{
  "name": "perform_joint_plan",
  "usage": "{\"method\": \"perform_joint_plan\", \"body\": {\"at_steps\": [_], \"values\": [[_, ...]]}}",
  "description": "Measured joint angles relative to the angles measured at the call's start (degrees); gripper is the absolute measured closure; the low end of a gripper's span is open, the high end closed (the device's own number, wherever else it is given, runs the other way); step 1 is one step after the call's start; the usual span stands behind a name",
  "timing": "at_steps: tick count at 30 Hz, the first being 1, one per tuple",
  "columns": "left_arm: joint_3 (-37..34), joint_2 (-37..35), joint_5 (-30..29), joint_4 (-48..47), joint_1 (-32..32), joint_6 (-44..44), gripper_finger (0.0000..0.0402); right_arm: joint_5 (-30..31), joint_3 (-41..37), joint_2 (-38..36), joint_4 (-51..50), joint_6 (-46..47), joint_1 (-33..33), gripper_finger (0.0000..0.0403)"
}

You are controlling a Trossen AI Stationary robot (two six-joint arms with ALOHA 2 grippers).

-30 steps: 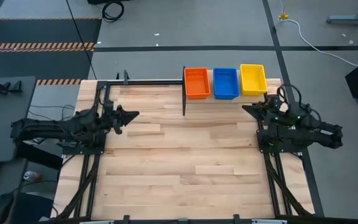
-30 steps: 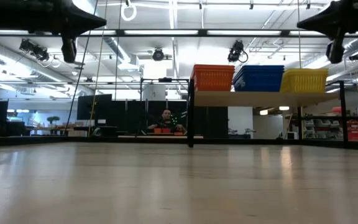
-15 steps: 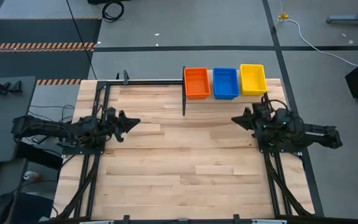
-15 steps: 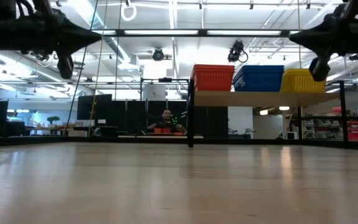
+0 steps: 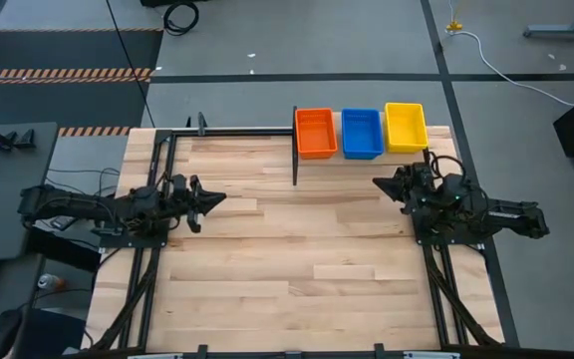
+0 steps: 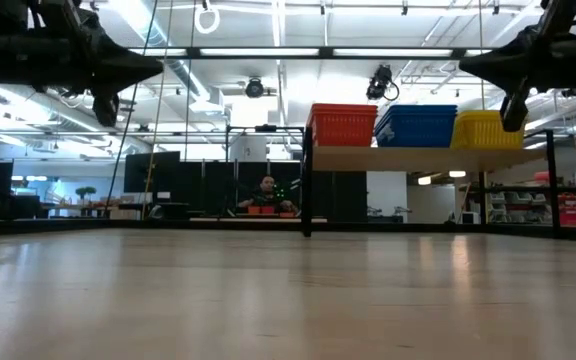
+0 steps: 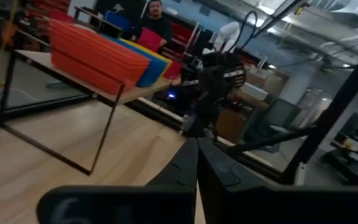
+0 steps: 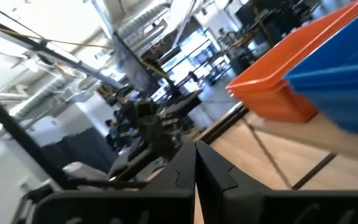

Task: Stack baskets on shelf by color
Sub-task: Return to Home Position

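While the shelf (image 6: 368, 158) stands at the far edge of the tabletop (image 5: 287, 259), toward its right half, the right gripper (image 5: 378, 186) hangs nearer to it, just in front of the yellow end. The left gripper (image 5: 210, 197) hovers well apart, out over the left side. Both point inward at each other, fingers pressed together and holding nothing, so a retreat to rest should meet no obstacle. Along the shelf's long axis, running left to right, sit the orange baskets (image 5: 315, 133), the blue baskets (image 5: 362, 133) and the yellow baskets (image 5: 406, 128), each colour nested in its own pile, long sides side by side. How many each pile holds I cannot count.
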Motion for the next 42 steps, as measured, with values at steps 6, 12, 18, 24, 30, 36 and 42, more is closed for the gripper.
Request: {"method": "perform_joint_plan", "body": {"at_steps": [6, 12, 18, 24, 30, 36, 42], "values": [[-3.5, -0.1, 1.6, 4.9, -0.1, -3.7, 0.0395, -1.1, 0.0, 0.0, 0.8, -1.6, 0.0, 0.0394], [-3.6, -0.1, 5.4, 6.7, -0.1, -4.4, 0.0393, -7.0, -1.6, 0.1, 0.4, -5.7, 0.0, 0.0396], [-3.6, 0.0, 5.5, 7.1, -0.1, -5.2, 0.0394, -15.0, -4.4, 0.2, -3.4, -9.2, 0.0, 0.0390], [-3.6, 0.0, 5.5, 4.8, -0.1, -2.1, 0.0384, -18.6, -4.3, 2.0, -2.6, -13.3, 0.1, 0.0393], [-3.6, 0.0, 5.5, 0.5, -0.1, 12.4, 0.0380, -18.8, -4.3, 2.6, -2.7, -12.8, 0.1, 0.0387], [-3.6, 0.0, 5.5, -0.2, -0.1, 18.9, 0.0387, -18.8, -4.3, 2.6, -2.6, -12.7, 0.1, 0.0384], [-3.6, 0.0, 5.5, -0.2, -0.1, 18.6, 0.0382, -18.7, -4.3, 2.6, -2.6, -12.6, 0.1, 0.0385]]}}
